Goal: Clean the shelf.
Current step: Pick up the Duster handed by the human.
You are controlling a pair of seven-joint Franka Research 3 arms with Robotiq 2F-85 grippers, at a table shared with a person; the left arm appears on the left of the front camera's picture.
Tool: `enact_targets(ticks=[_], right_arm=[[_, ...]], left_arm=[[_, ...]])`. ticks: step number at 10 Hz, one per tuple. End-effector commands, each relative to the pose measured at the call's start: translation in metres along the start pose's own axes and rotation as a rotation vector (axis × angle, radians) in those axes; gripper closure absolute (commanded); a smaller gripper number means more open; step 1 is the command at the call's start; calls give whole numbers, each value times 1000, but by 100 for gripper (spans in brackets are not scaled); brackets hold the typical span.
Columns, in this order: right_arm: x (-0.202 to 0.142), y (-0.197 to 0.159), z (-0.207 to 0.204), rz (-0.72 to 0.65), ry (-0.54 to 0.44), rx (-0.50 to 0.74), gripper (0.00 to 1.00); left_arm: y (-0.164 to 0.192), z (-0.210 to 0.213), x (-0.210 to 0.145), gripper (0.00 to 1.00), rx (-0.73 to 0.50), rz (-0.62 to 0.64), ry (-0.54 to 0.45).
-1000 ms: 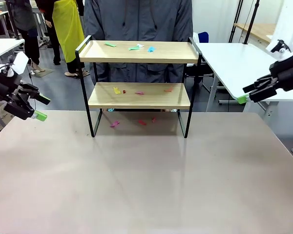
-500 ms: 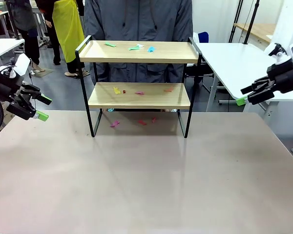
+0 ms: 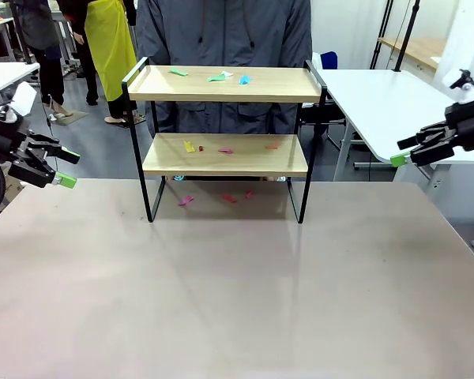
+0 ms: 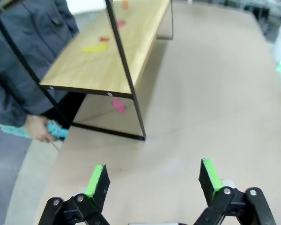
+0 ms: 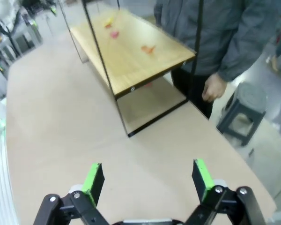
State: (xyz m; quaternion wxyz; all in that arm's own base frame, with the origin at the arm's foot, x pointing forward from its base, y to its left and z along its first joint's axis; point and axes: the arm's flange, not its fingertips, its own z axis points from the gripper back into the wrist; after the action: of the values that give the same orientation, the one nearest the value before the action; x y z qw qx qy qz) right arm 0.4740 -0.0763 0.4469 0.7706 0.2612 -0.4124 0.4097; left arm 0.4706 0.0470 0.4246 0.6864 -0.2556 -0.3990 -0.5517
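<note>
Left gripper (image 3: 66, 169) first: spread wide, clamped on nothing, hanging out at the left side of the table (image 3: 237, 300). Same story for the right gripper (image 3: 400, 151) out past the right edge, splayed open and empty.

Moving further in across bare tabletop and arriving at the shelf (image 3: 276, 84), upright at the far middle of the table, well apart from both grippers. Littered on every level, by the look of it: pink and red scraps (image 3: 186, 200) on the tabletop beneath it, yellow, pink and orange scraps (image 3: 189, 147) on the lower board, green and blue scraps (image 3: 244, 80) up top.

Behind it, a person (image 3: 221, 31) in a grey jacket, one hand (image 4: 37, 130) gripping a teal-handled thing (image 4: 58, 130) just beyond the table's far edge.

Judging progress: nothing cleaned yet, both boards and the patch underneath left to clear, barely at the start.

Compared with a second ago: left gripper lifted a touch, right gripper eased outward toward its own side, both just as wide; shelf and scraps unmoved.
</note>
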Motion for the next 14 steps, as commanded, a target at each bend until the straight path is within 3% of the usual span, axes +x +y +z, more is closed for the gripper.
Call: enact_targets(ticks=[1,5,9,14], right_arm=[[-28,-46,-7,63,-167,66,0],[-55,-96,-28,87,-296,146,0],[-76,-121,-32,97,-391,135,0],[-81,-128,-34,101,-434,124,0]], left_arm=[[30,3,-30,0,-32,-34,-198],[73,4,-76,0,-32,-72,-414],[89,-2,-95,0,-45,-117,-508],[86,2,-97,0,-17,-151,-596]])
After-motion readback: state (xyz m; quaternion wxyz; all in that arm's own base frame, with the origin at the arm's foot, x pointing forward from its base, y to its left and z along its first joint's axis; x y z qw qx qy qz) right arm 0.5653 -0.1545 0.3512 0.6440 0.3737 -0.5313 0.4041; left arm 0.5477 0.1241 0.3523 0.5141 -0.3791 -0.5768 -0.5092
